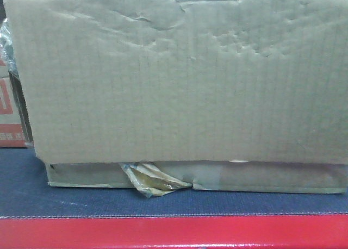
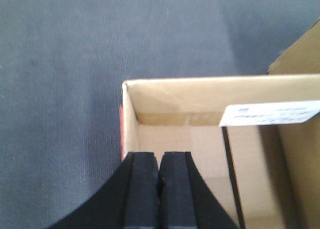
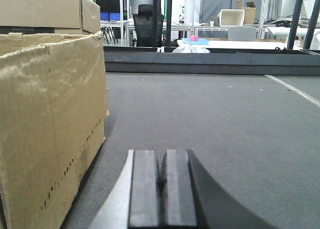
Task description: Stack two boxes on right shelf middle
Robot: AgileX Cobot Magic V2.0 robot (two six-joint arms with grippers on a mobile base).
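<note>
Open box [image 1: 179,75] is sitting with its dented flap hanging over its own front wall, whose tape flap [image 1: 149,181] is peeling, on the grey-blue felt desk [image 1: 81,203], no steel shelf showing; the corrugated walls are looking light but crush-prone, so I am favouring a two-arm squeeze on the end faces over a rim pinch. Left gripper [image 2: 159,184] and right gripper [image 3: 162,184] are both showing jaws pressed together, empty; open felt is lying to its right, a white carton [image 1: 6,105] is crowding its left, and the desk's red edge [image 1: 174,232] is running close in front.
</note>
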